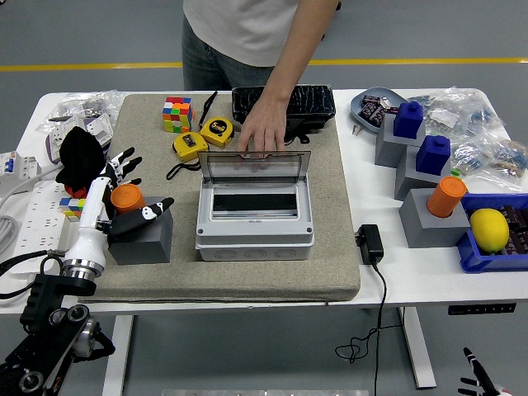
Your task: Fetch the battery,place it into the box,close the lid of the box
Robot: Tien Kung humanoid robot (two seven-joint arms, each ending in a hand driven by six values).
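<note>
1. Toward the left side of the grey mat, the orange battery [128, 197] is being held upright in the socket of a grey block [142, 238], with its upper part standing clear above the block's top.
2. It is being judged a stiff, smooth cylinder of light to moderate weight; the rounded wall looks slippery, so a wrap around the exposed upper sides, with thumb opposing fingers, is being suggested as the hold.
3. Around it, the left hand [120, 194] is being presented open: the fingers [124, 162] are being spread behind and above the battery, while the thumb [150, 212] is being laid across the block's top just in front of it. Nothing is being clamped yet; whether the palm is touching the battery cannot be told.
4. Just right of the block, the grey box [255, 223] is being left with its clear lid [256, 167] raised and its dark interior exposed.
5. At the lid's top edge, a person's hand [261, 132] is being rested from the far side of the worktop [412, 272].
6. At the lower right corner, only the fingertips of the right hand [478, 381] are being shown, below the worktop; they look spread and hold nothing.
</note>
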